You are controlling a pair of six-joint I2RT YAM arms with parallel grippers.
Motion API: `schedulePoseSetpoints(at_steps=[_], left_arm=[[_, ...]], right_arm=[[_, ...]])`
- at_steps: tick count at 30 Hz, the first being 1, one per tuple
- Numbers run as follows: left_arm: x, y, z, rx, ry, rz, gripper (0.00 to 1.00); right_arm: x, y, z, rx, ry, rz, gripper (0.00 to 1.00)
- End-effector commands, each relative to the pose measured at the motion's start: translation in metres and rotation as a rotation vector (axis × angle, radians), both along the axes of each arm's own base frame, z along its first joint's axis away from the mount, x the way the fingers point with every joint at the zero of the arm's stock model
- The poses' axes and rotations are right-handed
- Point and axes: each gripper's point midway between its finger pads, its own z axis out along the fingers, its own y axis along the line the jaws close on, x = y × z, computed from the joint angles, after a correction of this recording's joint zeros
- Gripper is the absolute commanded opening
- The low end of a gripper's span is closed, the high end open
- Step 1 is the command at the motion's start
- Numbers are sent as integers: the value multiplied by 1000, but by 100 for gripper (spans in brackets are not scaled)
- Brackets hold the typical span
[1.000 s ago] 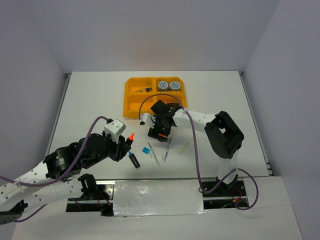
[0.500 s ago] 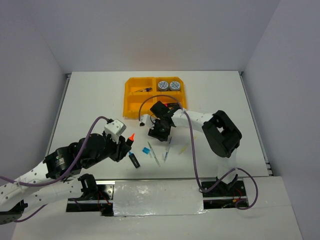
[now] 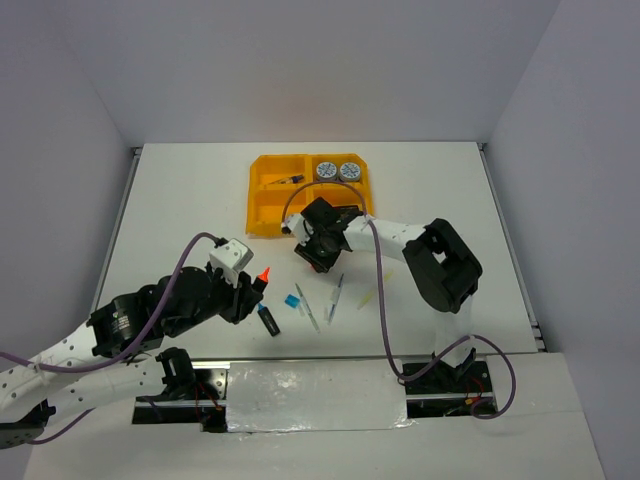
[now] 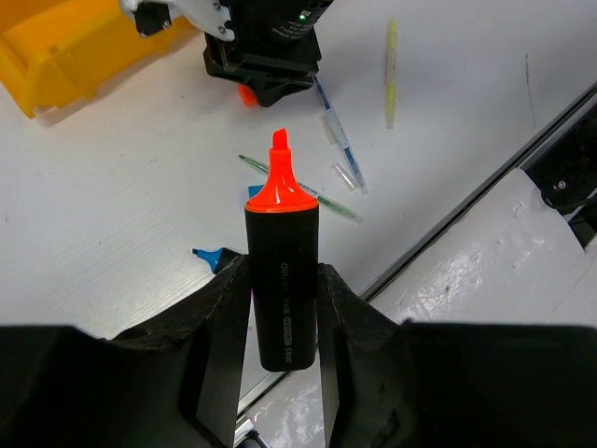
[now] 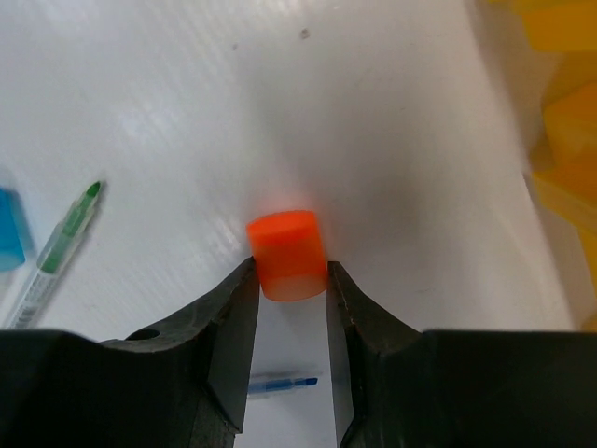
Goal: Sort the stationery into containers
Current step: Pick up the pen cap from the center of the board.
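My left gripper (image 4: pixel 283 273) is shut on a black highlighter (image 4: pixel 280 233) with a bare orange tip, held up over the table's front left (image 3: pixel 262 276). My right gripper (image 5: pixel 290 270) is shut on a small orange cap (image 5: pixel 287 250) that rests on the table just in front of the orange-yellow tray (image 3: pixel 262 205). From the left wrist the cap (image 4: pixel 247 93) peeks out beneath the right gripper. Two patterned tape rolls (image 3: pixel 338 171) and a dark highlighter (image 3: pixel 287 180) lie in the tray's back compartments.
On the table between the arms lie a blue-tipped highlighter (image 3: pixel 268 320), a small blue square (image 3: pixel 293 300), two thin pens (image 3: pixel 308 308) (image 3: pixel 335 295) and a yellow pen (image 3: pixel 370 297). The tray's front edge is just behind the cap.
The right gripper's jaws have closed onto the orange cap, and that arm has shifted a little toward the tray. The left arm and its highlighter have stayed still.
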Motion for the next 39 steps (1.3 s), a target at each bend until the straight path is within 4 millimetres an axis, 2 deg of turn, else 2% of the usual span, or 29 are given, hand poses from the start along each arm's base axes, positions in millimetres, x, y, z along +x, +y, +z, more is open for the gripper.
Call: schedulePoseSetpoints(at_steps=[1,4,8,9,11,13,18,24,30,36,39], left_arm=[[3,-7,9,-25,-37,-20,0],[3,-7,8,-24,-34,-20,0],[3,-6,8,-23,-34,-16,0],[3,-6,8,-24,-35,-16,0],[2,-6,9,-26,-36,-20,1],[2,-6,9,-28,-37,-20,2],[2,-6,10,-32,-37,-22,2],[1,-6,10,-31,-35,-23,2],[1,-8,9,-32,-35,-31,2],[1,-6,12,-39,-41,-29,2],[1,-6,12,-41,-41,-27,2]], right_arm=[[11,6,2,75,7,-209,31],[13,0,-5,72,18,-368,31],[7,-1,-13,76,40,-455,34],[3,0,-15,76,49,-471,42],[5,-5,-15,62,26,-496,47],[8,-5,-10,72,7,-501,57],[20,-3,2,70,-39,-501,63],[31,4,-2,29,-56,-464,63],[27,14,-4,-1,-49,-372,59],[21,7,-11,-46,-33,-377,49],[14,5,-12,-50,-22,-380,41]])
